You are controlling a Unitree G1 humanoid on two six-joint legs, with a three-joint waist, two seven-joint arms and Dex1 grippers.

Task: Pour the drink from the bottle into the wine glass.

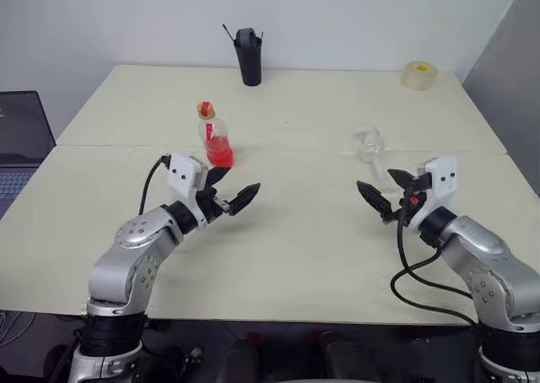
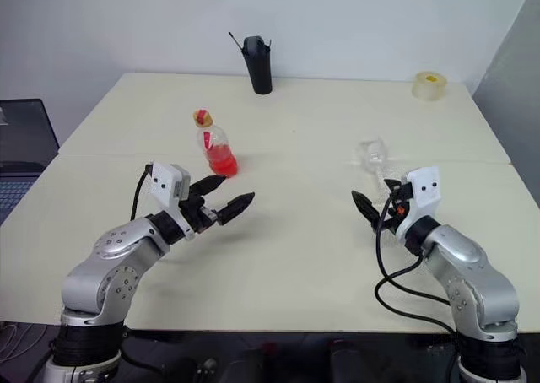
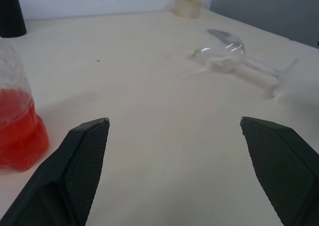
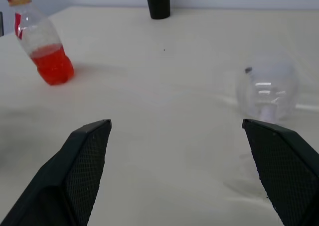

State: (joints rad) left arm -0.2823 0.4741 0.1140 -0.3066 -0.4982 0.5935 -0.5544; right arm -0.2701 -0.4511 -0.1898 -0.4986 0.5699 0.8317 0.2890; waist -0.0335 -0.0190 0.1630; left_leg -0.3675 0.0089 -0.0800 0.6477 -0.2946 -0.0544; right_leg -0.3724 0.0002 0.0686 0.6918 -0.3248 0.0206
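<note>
- Table (image 1: 287, 256): pale cream top, seam running across its middle.
- Bottle (image 1: 214, 134): upright left of centre, just on the near side of the seam; red-and-yellow cap on.
- Drink (image 1: 218, 152): red-orange, filling the bottle's lower part.
- Glass (image 1: 369, 145): clear, lying on its side right of centre, at the seam; bowl toward the table's middle, stem and foot toward the right edge in the left wrist view.
- Left gripper (image 1: 224, 192): jaws spread wide, nothing between them; hovering over the table, near the bottle on its near side, not touching.
- Right gripper (image 1: 385, 194): jaws spread wide, empty; near the glass on its near side, apart from it.
- Black cup (image 1: 248, 56): upright at the far edge, sticks poking out.
- Tape roll (image 1: 419, 75): far right corner.
- Laptop (image 1: 21, 138): beside the table's left edge.
</note>
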